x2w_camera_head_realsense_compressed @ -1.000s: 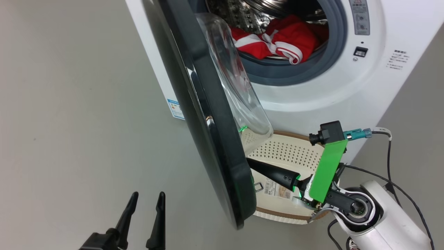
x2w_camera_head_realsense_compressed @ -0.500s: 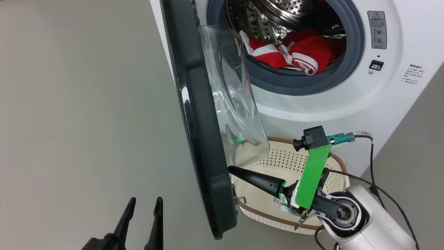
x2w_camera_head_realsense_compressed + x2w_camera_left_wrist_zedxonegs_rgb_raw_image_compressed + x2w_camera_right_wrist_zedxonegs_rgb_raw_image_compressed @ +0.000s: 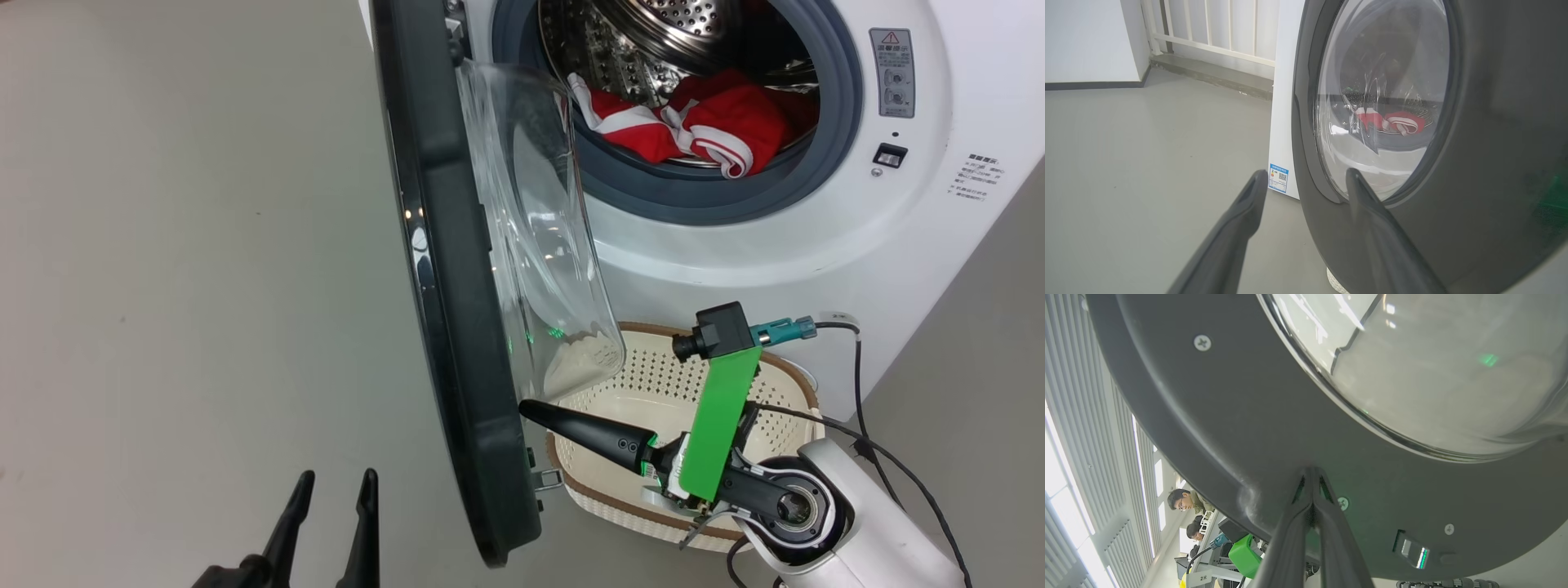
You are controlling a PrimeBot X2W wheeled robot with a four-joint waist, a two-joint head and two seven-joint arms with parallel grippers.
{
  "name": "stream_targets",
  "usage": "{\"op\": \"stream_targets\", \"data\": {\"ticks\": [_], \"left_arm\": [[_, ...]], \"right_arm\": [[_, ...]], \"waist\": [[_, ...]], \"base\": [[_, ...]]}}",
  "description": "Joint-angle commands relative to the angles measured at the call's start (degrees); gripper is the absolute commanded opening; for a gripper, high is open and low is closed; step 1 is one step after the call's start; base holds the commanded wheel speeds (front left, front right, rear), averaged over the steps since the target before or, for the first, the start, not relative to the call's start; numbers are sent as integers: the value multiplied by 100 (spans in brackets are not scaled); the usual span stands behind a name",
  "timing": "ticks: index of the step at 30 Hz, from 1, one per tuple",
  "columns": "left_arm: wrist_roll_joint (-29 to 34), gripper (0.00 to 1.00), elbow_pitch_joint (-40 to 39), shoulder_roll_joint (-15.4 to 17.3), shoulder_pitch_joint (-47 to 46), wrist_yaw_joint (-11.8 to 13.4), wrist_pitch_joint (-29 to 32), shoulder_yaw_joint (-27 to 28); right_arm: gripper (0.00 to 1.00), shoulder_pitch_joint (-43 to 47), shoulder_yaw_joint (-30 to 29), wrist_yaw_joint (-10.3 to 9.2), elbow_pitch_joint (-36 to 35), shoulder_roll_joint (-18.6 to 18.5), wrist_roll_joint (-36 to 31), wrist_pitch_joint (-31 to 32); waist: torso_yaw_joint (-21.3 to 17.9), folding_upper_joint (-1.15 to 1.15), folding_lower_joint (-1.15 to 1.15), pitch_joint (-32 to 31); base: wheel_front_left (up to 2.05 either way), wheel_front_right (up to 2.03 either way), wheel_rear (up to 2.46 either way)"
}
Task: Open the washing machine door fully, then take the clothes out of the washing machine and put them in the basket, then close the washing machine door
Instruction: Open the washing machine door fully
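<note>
The washing machine stands with its mouth uncovered, and the red and white clothes lie in the steel drum. The washing machine door is swung out and shows edge-on, its glass bowl facing the machine. My right gripper is shut, tips pressed to the door's inner rim over the basket. The cream basket sits on the floor below the mouth. My left gripper hangs open left of the door, near its outer face. The clothes show through the glass.
Bare grey floor spreads left of the door. A metal latch hook juts from the door's lower edge. Cables trail from my right wrist. A railing and a white wall stand behind. Two people sit far off.
The door has swung wider, away from the mouth, with my shut right gripper moving left along with it. The head camera has shifted. The left gripper stays open.
</note>
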Motion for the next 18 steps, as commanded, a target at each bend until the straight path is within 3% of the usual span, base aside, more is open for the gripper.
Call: {"op": "stream_targets", "data": {"ticks": [1,4,7,10,13,15,18], "left_arm": [[9,100,-169,43,-81,27,-70,211],[2,100,-176,43,-79,33,-70,221],[2,100,-176,43,-85,35,-70,236],[7,100,-172,43,-101,32,-70,255],[9,100,-175,43,-121,27,-70,282],[11,100,-176,43,-126,21,-70,299],[8,100,-172,43,-126,11,-70,326]], "right_arm": [[0,42,59,45,-150,113,-106,-37],[0,65,35,45,-138,77,-143,-98],[26,81,6,45,-123,42,-174,-180],[44,94,-35,45,-122,8,-220,-315],[53,112,-37,45,-114,-56,-298,-465],[79,142,-18,45,-100,-118,-347,-562],[100,215,-9,45,-56,-239,-416,-757]], "waist": [[-11,0,0,-1],[-48,0,0,-4],[-91,0,0,-2],[-133,0,0,3],[-181,0,0,18],[-210,0,0,23],[-245,0,0,22]], "base": [[0,0,0],[0,0,0],[0,0,0],[0,0,0],[0,0,0],[0,0,0],[0,0,0]]}}
